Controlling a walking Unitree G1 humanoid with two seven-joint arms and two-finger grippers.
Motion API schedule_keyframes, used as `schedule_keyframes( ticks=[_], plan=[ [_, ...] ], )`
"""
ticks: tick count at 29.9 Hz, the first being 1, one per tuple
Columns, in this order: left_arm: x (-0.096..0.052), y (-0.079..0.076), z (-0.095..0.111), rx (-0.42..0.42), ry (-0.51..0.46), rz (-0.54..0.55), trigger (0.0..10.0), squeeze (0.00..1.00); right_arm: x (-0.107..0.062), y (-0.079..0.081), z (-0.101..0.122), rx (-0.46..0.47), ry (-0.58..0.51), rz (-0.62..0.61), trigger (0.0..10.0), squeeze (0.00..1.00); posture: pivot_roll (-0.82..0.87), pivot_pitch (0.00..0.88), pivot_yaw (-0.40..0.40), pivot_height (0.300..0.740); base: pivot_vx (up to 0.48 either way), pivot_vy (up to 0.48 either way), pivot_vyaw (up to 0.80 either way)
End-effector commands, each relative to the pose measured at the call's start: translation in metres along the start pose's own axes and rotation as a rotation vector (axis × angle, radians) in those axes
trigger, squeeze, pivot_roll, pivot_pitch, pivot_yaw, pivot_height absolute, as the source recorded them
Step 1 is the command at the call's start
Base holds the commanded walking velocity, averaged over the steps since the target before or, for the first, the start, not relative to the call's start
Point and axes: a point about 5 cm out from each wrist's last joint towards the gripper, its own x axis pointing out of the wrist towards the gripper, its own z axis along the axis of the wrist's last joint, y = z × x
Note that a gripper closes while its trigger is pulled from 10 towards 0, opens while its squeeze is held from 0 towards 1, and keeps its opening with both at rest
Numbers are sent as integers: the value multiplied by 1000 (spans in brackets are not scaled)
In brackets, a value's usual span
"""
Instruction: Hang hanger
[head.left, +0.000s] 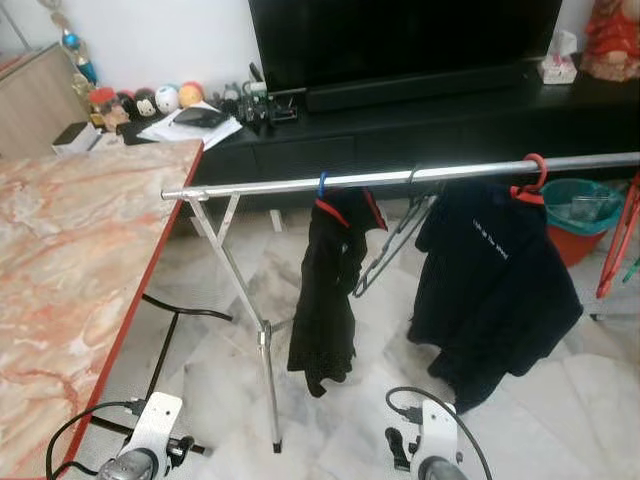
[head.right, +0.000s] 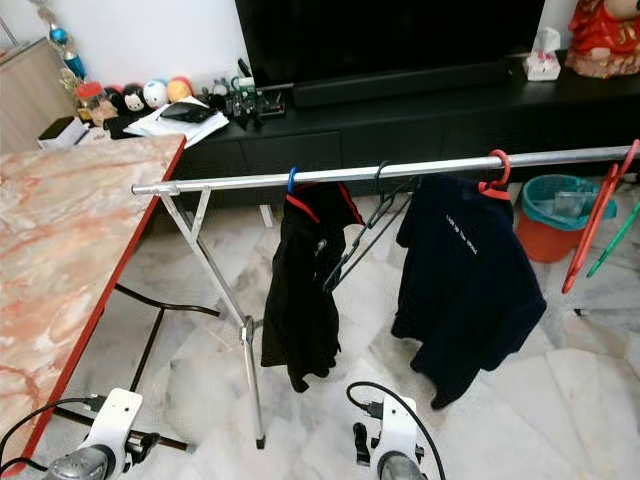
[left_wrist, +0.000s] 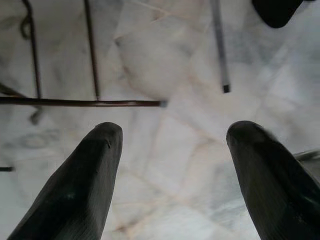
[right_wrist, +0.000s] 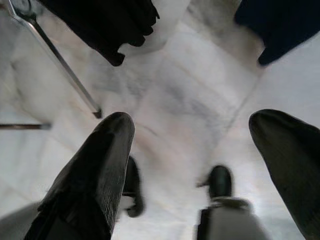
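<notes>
My clothes rail (head.left: 400, 178) runs off the frame's right edge — its far support is cut off. The empty wire hanger (head.left: 395, 240) is half lost against the dark jacket (head.left: 495, 285). The jacket's white print is too small to read — and my feet (right_wrist: 220, 182) are blurred.

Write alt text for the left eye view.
A silver clothes rail crosses a marble floor, holding two dark garments on blue and red hangers and an empty wire hanger between them. A marble-topped table stands left, a black TV cabinet behind. Both robot arms hang low at the bottom edge.
</notes>
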Motion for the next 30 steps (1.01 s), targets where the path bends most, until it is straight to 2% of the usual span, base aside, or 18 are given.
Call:
schedule_keyframes(
  ticks=[1, 2, 3, 7, 8, 9, 10, 12, 13, 19, 21, 23, 25, 26, 27, 28, 30],
  plan=[
    [1, -6, -2, -23, 11, -2, 10000, 0, 0, -1, 2, -35, -3, 13, 10000, 0, 77, 0, 71, 740, 0, 0, 0],
    [2, -17, -3, -39, 10, -16, 10000, 0, 1, -9, 6, -63, -11, 2, 10000, 0, 65, 0, 39, 740, 0, 0, 0],
    [2, -21, -2, -41, 9, -21, 10000, 0, 1, -13, 8, -71, -15, -2, 10000, 0, 62, 0, 30, 740, 0, 0, 0],
    [2, -26, -3, -57, 10, -25, 10000, 0, 1, -17, 10, -84, -21, -7, 10000, 0, 57, 0, 4, 740, 0, 0, 0],
    [1, -44, -8, -113, 17, -33, 10000, 0, 1, -36, 18, -127, -32, -28, 10000, 0, 33, 0, -123, 740, 0, 0, 0],
    [1, -44, -8, -113, 17, -33, 10000, 0, 1, -36, 18, -127, -32, -28, 10000, 0, 33, 0, -123, 740, 0, 0, 0],
    [1, -51, -11, -136, 24, -35, 10000, 0, 0, -44, 22, -146, -34, -38, 10000, 0, 33, 0, -123, 740, 0, 0, 0],
    [-2, -63, -20, -180, 45, -34, 10000, 0, -1, -58, 27, -204, -41, -37, 10000, 0, 30, 0, -182, 740, 0, 0, 0],
    [-4, -68, -24, -206, 55, -29, 10000, 0, -2, -63, 30, -230, -47, -33, 10000, 0, 30, 0, -188, 740, 0, 0, 0],
    [-6, -73, -29, -211, 66, -34, 10000, 0, -4, -74, 34, -232, -56, -48, 10000, 0, 13, 0, -191, 740, 0, 0, 0],
    [-6, -69, -27, -170, 43, -22, 10000, 0, -5, -74, 30, -209, -58, -43, 10000, 0, 14, 0, -172, 740, 0, 0, 0],
    [-5, -66, -25, -167, 30, -14, 10000, 0, -5, -73, 29, -203, -59, -40, 10000, 0, 13, 0, -168, 740, 0, 0, 0],
    [-3, -56, -15, -158, -21, 23, 10000, 0, -5, -71, 24, -176, -57, -33, 10000, 0, 21, 0, -148, 740, 0, 0, 0],
    [1, -38, 9, -156, -132, 70, 10000, 0, -6, -66, 16, -150, -42, -30, 10000, 0, 39, 0, -113, 740, 0, 0, 0],
    [1, -38, 9, -156, -132, 70, 10000, 0, -6, -66, 16, -150, -42, -30, 10000, 0, 39, 0, -113, 740, 0, 0, 0],
    [2, -25, 29, -158, -227, 97, 10000, 0, -6, -61, 9, -131, -24, -26, 10000, 0, 54, 0, -89, 740, 0, 0, 0],
    [3, -20, 37, -154, -261, 100, 10000, 0, -6, -59, 6, -119, -19, -24, 10000, 0, 56, 0, -84, 740, 0, 0, 0]
  ],
)
